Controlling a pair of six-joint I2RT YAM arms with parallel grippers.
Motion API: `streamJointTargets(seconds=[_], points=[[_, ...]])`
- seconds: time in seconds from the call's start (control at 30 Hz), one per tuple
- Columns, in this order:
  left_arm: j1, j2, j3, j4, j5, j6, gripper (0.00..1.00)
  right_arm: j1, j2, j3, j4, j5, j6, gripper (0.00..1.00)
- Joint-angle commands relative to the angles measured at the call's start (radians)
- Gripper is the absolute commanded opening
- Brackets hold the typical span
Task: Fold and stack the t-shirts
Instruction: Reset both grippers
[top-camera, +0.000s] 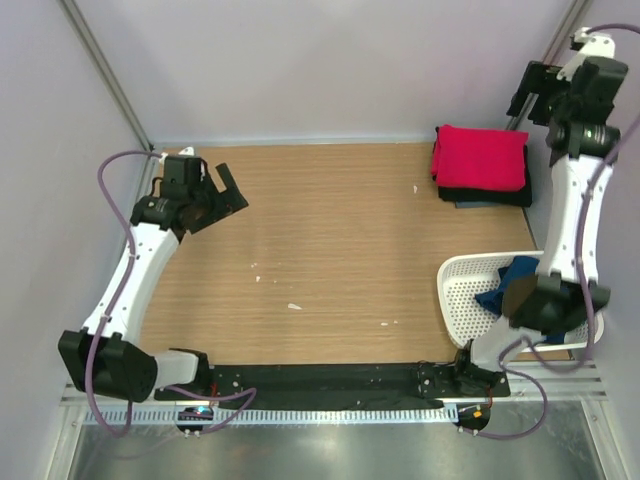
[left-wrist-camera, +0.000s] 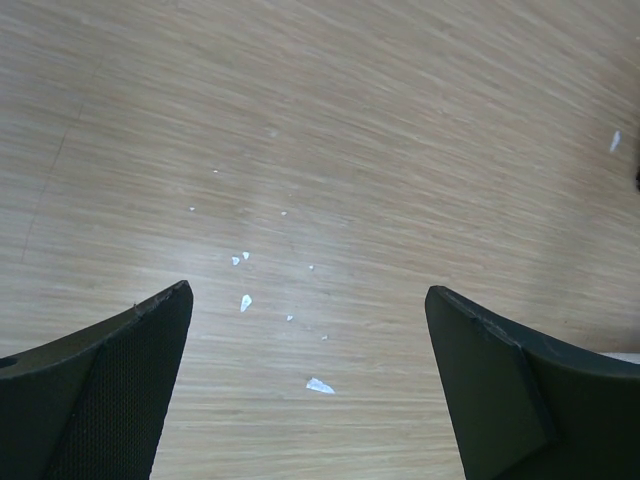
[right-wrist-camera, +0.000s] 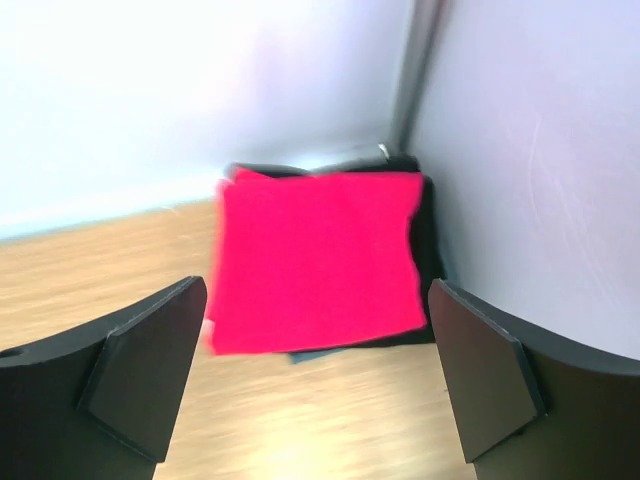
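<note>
A folded bright red t-shirt (top-camera: 480, 158) lies on top of a folded black one (top-camera: 495, 196) at the back right corner, with a sliver of dark grey-blue cloth (top-camera: 468, 204) under them. In the right wrist view the red shirt (right-wrist-camera: 315, 260) covers the black one (right-wrist-camera: 428, 250). A blue shirt (top-camera: 508, 283) lies crumpled in the white basket (top-camera: 462, 290). My right gripper (top-camera: 532, 92) (right-wrist-camera: 315, 400) is open and empty, held above the stack near the corner. My left gripper (top-camera: 222, 195) (left-wrist-camera: 305, 380) is open and empty over bare table at the left.
Small white flecks (left-wrist-camera: 320, 385) lie scattered on the wooden table (top-camera: 340, 250). Walls close the back and both sides. The right arm's elbow (top-camera: 545, 305) hangs over the basket.
</note>
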Motion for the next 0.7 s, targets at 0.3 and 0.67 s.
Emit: streamJointTargets(seconds=[0.3,0.67], points=[[0.005,-0.267,-0.176,0.112,0.034,0.063,1.00,0.004,-0.650,-0.773,0.015,-0.050,0.335,1.00],[0.005,-0.461,-0.391,0.128,0.058,-0.017,1.00,0.022,-0.960,-1.127,0.029,-0.007,0.395,1.00]])
